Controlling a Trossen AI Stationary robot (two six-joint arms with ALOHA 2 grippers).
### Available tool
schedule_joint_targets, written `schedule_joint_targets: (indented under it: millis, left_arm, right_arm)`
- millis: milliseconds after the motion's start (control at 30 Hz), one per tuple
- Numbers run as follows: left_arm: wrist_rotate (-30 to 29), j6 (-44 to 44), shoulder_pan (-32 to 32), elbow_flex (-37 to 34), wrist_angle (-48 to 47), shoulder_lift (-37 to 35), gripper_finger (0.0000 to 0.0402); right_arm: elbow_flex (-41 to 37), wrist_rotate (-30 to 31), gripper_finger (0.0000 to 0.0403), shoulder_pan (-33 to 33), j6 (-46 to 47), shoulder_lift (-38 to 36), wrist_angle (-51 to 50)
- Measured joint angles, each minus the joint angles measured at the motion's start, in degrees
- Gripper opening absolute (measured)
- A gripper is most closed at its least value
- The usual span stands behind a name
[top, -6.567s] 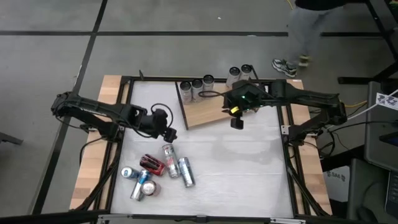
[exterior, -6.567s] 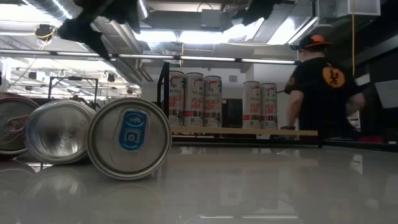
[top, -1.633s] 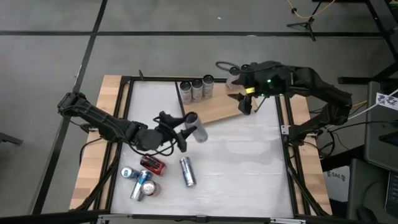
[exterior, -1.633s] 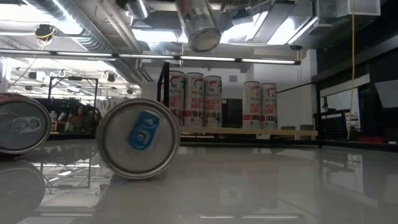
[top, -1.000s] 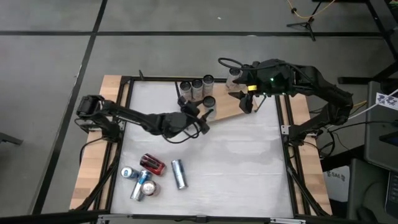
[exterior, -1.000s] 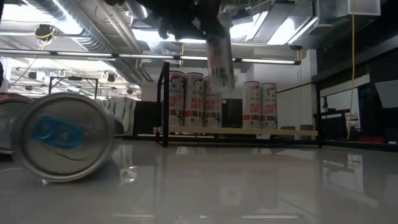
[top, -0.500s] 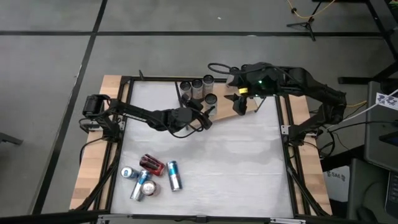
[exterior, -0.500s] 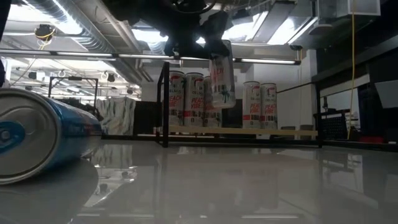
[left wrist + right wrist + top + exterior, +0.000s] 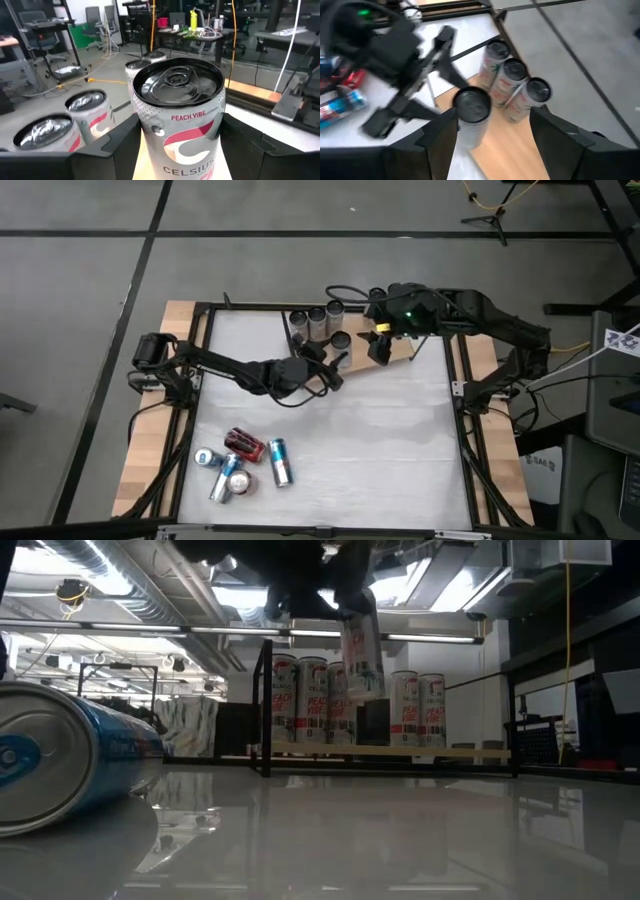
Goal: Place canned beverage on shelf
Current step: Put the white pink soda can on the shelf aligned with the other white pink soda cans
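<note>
We have our left gripper (image 9: 325, 360) clamped on the can (image 9: 178, 115) we are placing, fingers high on its sides so the body stays upright and the base is free to land; it hangs above the shelf (image 9: 400, 352), not yet resting on the board, just in front of the row of three standing cans (image 9: 317, 318) already there. It is a tall slim can, white and silver with red lettering reading Peach Vibe, its dark pull-tab top facing up. Our right gripper (image 9: 381, 348) hovers over the board beyond the carried can with its fingers apart and nothing between them, apparently waiting clear of the drop spot. Well away from the left gripper, the loose cans (image 9: 240, 463) lie on the white tabletop (image 9: 380, 450).
</note>
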Motion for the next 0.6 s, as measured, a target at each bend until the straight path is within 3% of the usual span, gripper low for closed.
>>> schedule_joint_targets:
  millis: [200,400,600]
  left_arm:
    - [-1.3,4.6,-1.2,9.6,-2.5,6.4,0.0222]
    - [-10.8,4.6,0.2,19.1,-9.6,13.6,0.0222]
    - [-8.5,-2.0,2.7,21.0,-9.7,17.2,0.0222]
  right_arm:
    - [0.7,3.5,0.0244,-1.1,-1.6,-0.8,-0.1]
    - [1.7,3.5,0.0244,-3.9,-1.7,-0.8,-1.7]
    - [1.7,2.7,0.0244,-6.5,-1.7,-1.0,-3.7]
